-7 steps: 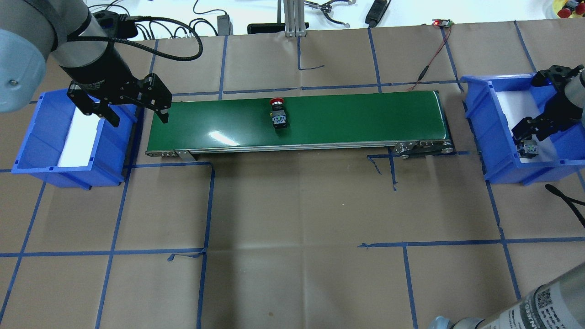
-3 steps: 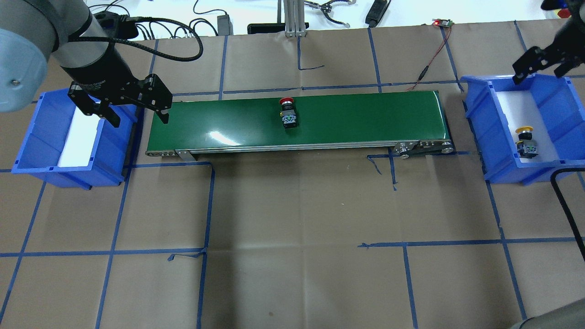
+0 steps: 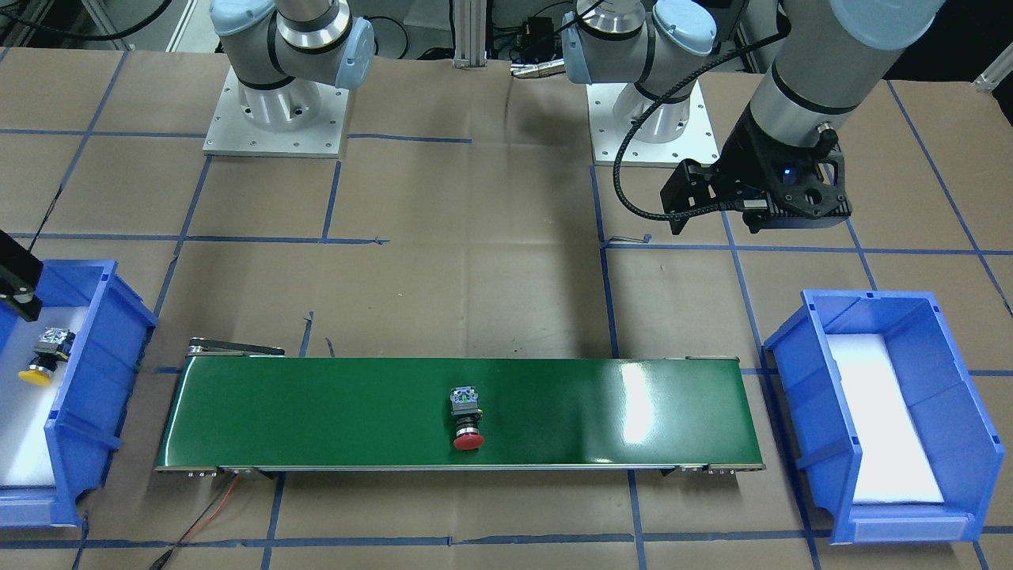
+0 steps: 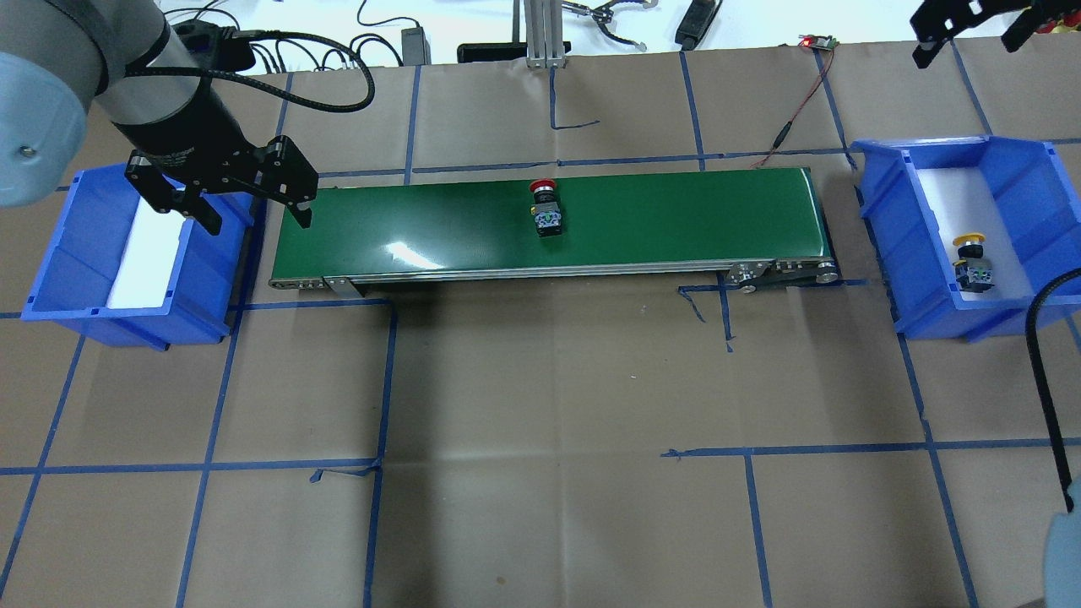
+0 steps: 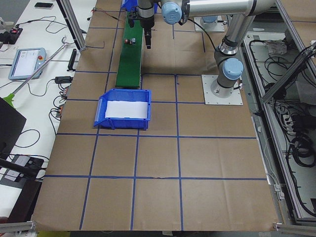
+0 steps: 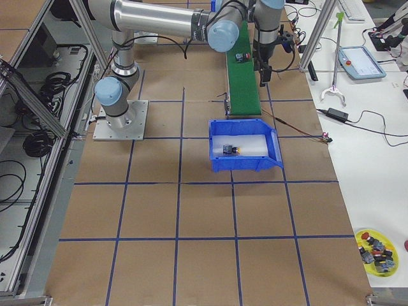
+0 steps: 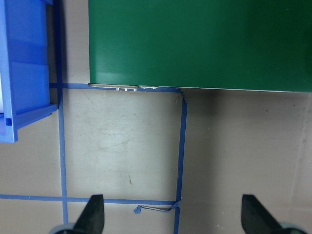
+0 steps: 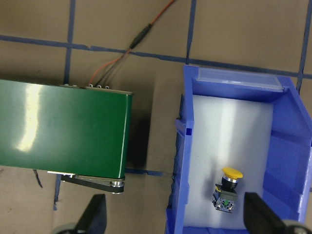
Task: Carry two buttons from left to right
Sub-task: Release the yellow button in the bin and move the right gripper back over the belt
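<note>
Right bin [image 4: 920, 253]: yellow button [image 4: 971, 262], 6 o'clock end.
Belt [image 4: 676, 219]: red button [image 4: 546, 207], cap toward 12 o'clock.
Left fingers [image 7: 95, 214]: apart.
Right fingers [image 8: 96, 214]: apart.

The left arm [image 4: 160, 93] reaches forward with its wrist turned straight down. The left gripper [image 4: 256, 221] hangs with its jaws spread wide and nothing between them. The right gripper [image 8: 175, 217] also faces down, held high, its fingers [image 8: 95, 214] wide apart and empty.
</note>
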{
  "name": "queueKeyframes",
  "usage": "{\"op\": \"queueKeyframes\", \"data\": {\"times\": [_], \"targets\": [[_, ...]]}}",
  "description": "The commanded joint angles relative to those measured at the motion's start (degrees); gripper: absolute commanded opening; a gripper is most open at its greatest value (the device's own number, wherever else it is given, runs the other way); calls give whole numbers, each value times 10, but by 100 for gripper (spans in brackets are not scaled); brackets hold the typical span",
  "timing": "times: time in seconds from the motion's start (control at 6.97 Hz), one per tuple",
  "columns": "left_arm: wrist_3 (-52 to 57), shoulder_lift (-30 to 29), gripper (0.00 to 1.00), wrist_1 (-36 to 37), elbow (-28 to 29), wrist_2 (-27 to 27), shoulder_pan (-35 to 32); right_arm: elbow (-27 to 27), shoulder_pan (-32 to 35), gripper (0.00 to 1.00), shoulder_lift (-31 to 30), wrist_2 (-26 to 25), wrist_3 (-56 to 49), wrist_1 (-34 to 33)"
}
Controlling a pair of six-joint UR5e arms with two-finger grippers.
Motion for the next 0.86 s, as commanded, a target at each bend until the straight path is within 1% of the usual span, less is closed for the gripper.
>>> {"op": "queueKeyframes", "data": {"times": [0.0,0.43,0.72], "targets": [[0,0,100,0,0,-1,0,-16,53,100,0,6,35,5],[0,1,100,0,0,-1,0,-46,151,100,6,9,155,4],[0,2,100,0,0,-2,0,-45,181,100,14,11,182,3]]}}
